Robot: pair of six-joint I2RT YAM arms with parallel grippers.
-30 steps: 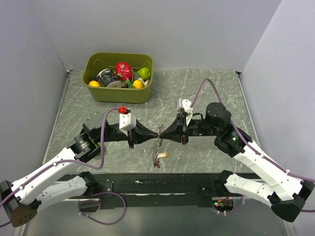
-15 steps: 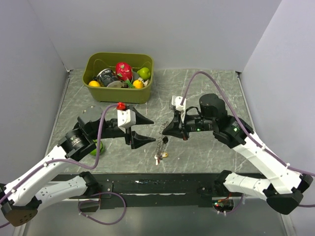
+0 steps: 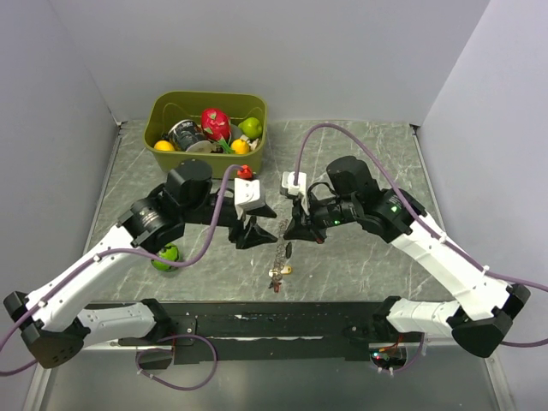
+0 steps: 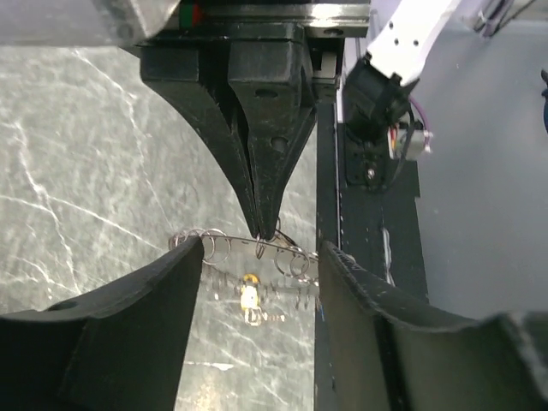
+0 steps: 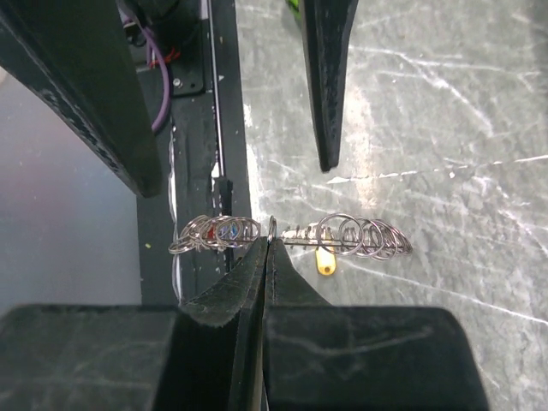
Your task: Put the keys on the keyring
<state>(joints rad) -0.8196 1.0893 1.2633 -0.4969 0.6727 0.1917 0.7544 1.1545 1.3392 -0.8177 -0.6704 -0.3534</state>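
Writing: the red and blue tags (image 5: 221, 229) among the loops are too small to read.
Right gripper (image 5: 267, 247): jaws pressed together, pinching the wire of the keyring (image 5: 360, 235) near its middle.
Left gripper (image 4: 261, 248): jaws spread wide and holding nothing. Its tips face the right gripper's tips from close by, and the right wrist view shows a gap between them and the ring.
Keyring: held above the marbled grey table (image 3: 360, 145), between the two grippers. Coiled loops are bunched on either side of the pinch point. In the top view it trails down from the right gripper's tips towards the near edge.
Yellow-headed key (image 5: 324, 260): hangs from the ring, well below the right gripper's fingertips.
Green bin (image 3: 205, 167): at the far left of the table, holding fruit and a can, well apart from the ring.
Small green ball (image 3: 168, 255): on the table beside the left arm.
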